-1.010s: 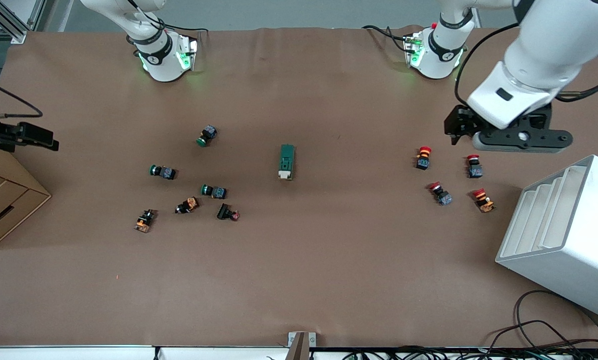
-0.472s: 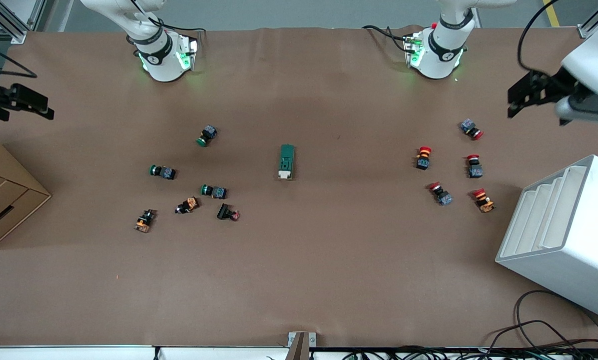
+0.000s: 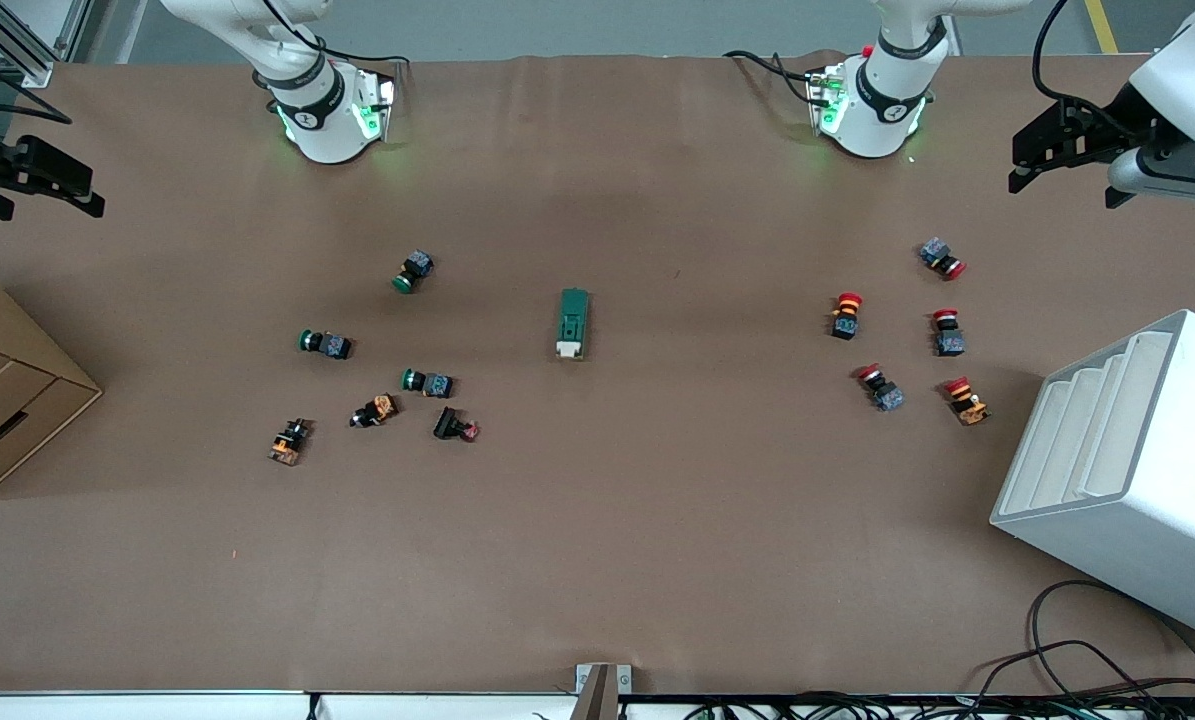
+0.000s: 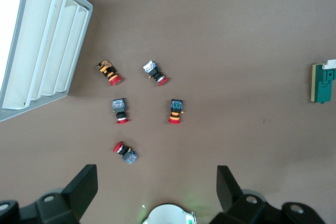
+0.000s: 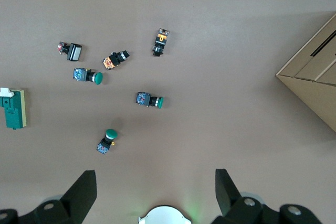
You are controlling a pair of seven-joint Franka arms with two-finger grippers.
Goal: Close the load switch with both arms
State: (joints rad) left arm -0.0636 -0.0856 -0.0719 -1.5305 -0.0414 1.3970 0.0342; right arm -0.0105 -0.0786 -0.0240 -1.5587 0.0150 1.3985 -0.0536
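Note:
The load switch (image 3: 573,323), a dark green block with a white lever piece at the end nearer the front camera, lies flat at the table's middle. It also shows at the edge of the left wrist view (image 4: 324,81) and of the right wrist view (image 5: 13,108). My left gripper (image 3: 1042,165) is open and empty, high over the table's edge at the left arm's end (image 4: 156,182). My right gripper (image 3: 42,195) is open and empty, high over the edge at the right arm's end (image 5: 155,184). Both are well apart from the switch.
Several red-capped push-buttons (image 3: 845,315) lie toward the left arm's end, beside a white slotted rack (image 3: 1127,470). Green-capped push-buttons (image 3: 414,271) and orange and black ones (image 3: 375,410) lie toward the right arm's end, near a cardboard box (image 3: 7,400).
The left gripper has risen and swung out toward its end of the table, uncovering one more red-capped push-button. The right gripper has moved toward the base side. The switch has not moved.

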